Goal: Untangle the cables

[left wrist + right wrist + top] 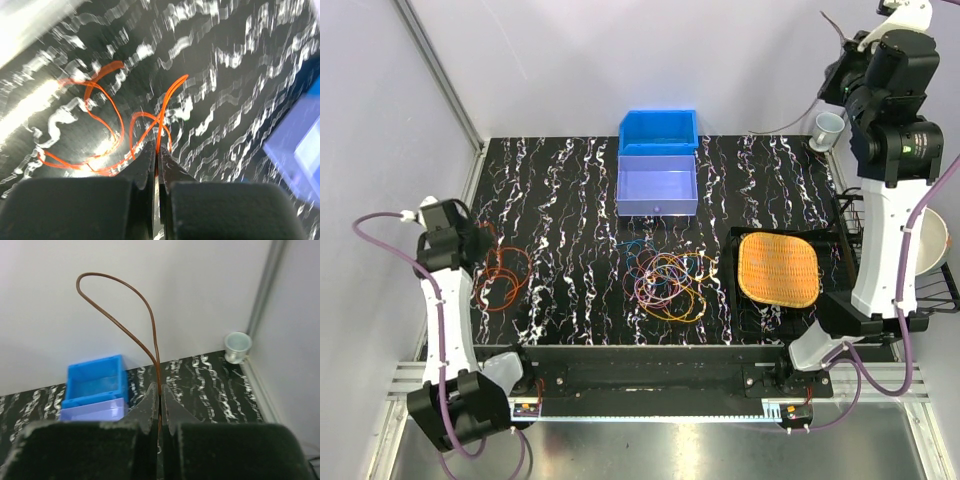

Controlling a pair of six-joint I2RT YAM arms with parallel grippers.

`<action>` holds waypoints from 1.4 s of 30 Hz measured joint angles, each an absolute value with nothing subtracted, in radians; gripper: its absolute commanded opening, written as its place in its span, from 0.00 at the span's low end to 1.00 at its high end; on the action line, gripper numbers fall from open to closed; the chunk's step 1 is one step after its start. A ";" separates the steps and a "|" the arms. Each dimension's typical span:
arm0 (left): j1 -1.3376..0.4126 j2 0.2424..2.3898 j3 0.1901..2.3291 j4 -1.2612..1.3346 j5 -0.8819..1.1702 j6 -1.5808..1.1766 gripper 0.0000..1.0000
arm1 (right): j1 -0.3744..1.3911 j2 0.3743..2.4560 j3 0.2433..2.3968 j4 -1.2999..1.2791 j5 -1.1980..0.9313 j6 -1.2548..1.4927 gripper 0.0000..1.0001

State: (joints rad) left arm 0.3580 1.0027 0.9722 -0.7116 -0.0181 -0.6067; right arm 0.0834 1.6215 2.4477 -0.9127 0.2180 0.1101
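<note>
Top external view shows 1 tangle of cables [670,285] lying mid-worktop [570,200], between the 2 arms. I cannot count its strands, though orange, yellow, purple and blue loops show. 1 orange cable [505,270] lies apart on the left in loose coils. In the left wrist view the left jaws are pressed together on one of its strands, which runs straight ahead from the tips while the coils spread to the left. The right arm [885,200] is raised high by the far right corner. Its jaws are clamped on 1 brown cable [156,357] that rises from the tips and arcs over to the left.

So the tangle lies to the right of the left jaws, and well below and left of the right ones. The left arm [445,300], low by the worktop, looks the nearer. Each arm would likely have to set down what it holds first.

Also on the worktop are 2 bins, a blue bin [658,148] and a lavender bin [657,207], 1 cup [828,127] and 1 woven mat [778,268].
</note>
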 measured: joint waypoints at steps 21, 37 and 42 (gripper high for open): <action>-0.150 0.957 0.797 -0.731 0.065 -0.463 0.00 | 0.097 1.981 2.623 -0.521 -0.229 0.321 0.00; -0.157 0.934 0.797 -0.746 0.054 -0.441 0.00 | 0.226 2.211 2.748 -0.036 -0.249 0.261 0.00; -0.157 0.931 0.797 -0.746 0.054 -0.441 0.00 | 0.272 2.282 2.759 0.176 -0.244 0.190 0.00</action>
State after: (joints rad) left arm -0.1566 0.9310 0.7967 -0.7456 0.0536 -0.4412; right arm 0.2722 2.2818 2.7590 0.1757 -0.2443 0.1898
